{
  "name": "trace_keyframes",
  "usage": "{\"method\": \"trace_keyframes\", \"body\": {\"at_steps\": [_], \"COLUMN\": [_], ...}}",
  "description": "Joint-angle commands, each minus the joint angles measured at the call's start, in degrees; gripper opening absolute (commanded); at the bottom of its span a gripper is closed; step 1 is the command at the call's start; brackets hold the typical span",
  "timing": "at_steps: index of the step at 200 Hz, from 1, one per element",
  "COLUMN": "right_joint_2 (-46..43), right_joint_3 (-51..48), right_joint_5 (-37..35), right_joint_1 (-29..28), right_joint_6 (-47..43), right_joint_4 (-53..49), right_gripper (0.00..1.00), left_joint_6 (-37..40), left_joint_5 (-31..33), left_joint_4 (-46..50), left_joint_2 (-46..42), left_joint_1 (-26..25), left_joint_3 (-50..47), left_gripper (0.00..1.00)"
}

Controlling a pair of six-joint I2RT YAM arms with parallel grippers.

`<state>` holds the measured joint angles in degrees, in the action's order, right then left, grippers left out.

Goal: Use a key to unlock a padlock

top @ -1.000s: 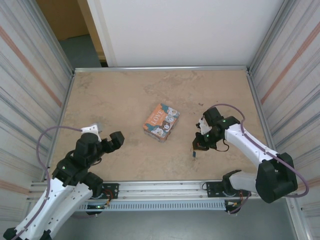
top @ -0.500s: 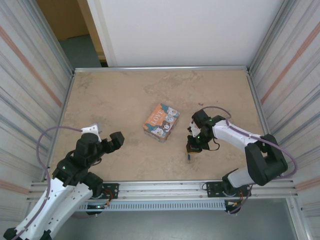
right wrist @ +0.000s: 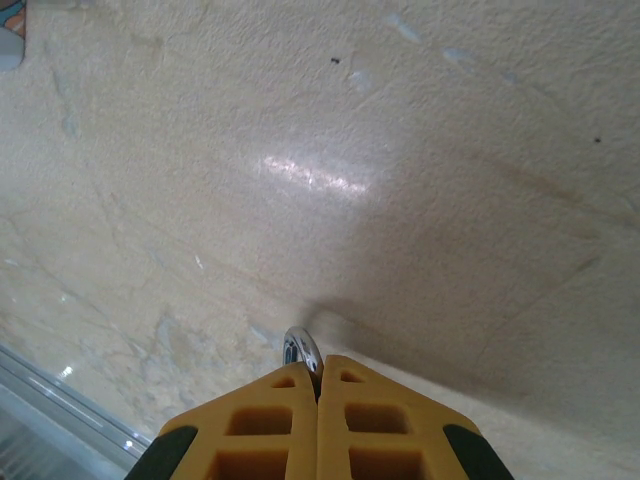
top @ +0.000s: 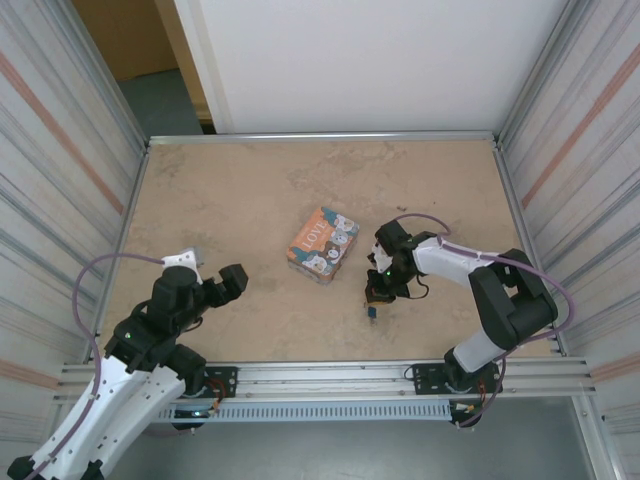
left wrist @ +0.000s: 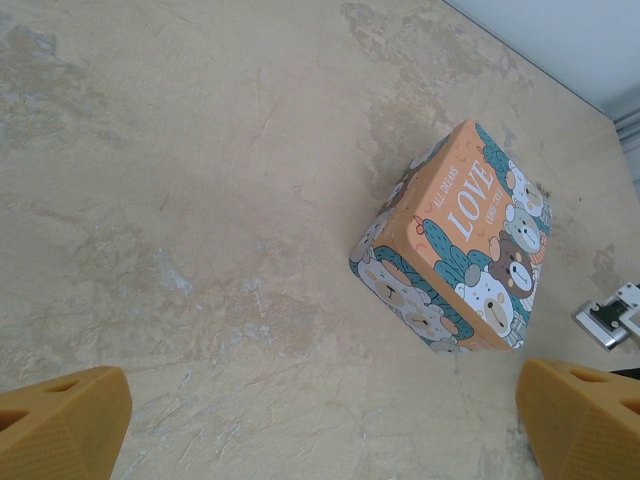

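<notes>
Right gripper [top: 376,297] clamped on padlock [top: 372,312] | moved nearer box [top: 322,245] | left gripper [top: 214,266] agape, unmoved

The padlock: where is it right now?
In the top view, the padlock is at the tip of the right tool, right of centre, slightly nearer the arm bases than the LOVE box.

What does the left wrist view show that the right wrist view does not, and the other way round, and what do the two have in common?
Left wrist view: the orange-and-teal LOVE box whole, lettering readable, and the left gripper with jaws wide apart, holding nothing. Right wrist view: the right gripper, jaws pressed together on the padlock, whose pale metal loop pokes out at their tips. Shared: the mottled beige table, orange jaws at the bottom edge, and perhaps the box, a sliver in the right wrist view's top-left corner.
</notes>
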<state>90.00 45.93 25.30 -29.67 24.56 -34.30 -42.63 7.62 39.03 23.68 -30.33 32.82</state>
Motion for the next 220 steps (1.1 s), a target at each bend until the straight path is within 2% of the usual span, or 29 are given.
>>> {"method": "trace_keyframes", "body": {"at_steps": [1, 88, 153, 179, 199, 220], "right_joint_2": [1.05, -0.08, -1.61, -2.35, -3.25, -4.67], "right_joint_3": [-0.05, 0.44, 1.26, 1.44, 1.57, 2.06], "right_joint_5": [-0.40, -1.13, -2.37, -2.78, -2.75, -2.77], "right_joint_1": [-0.47, -0.47, -0.52, -0.82, -0.83, -0.84], "right_joint_6": [0.97, 0.95, 0.76, 1.19, 1.47, 1.47], "right_joint_4": [0.20, -0.41, -1.27, -0.85, -0.50, -0.48], "right_gripper": [0.00, 0.00, 0.04, 0.14, 0.17, 0.24], "left_joint_6": [0.05, 0.15, 0.54, 1.19, 1.38, 1.77], "left_joint_5": [1.17, 1.00, 1.17, 1.01, 1.00, 1.07], "left_joint_4": [0.70, 0.25, -0.60, -0.88, -1.05, -1.14], "left_joint_2": [-0.07, 0.18, 0.00, 0.56, 1.08, 1.45], "left_joint_1": [0.43, 0.44, 0.53, 0.53, 0.53, 0.62], "left_joint_3": [-0.74, -0.74, -0.78, -0.25, 0.31, 0.97], "left_gripper": [0.99, 0.99, 0.99, 0.99, 0.99, 0.99]}}
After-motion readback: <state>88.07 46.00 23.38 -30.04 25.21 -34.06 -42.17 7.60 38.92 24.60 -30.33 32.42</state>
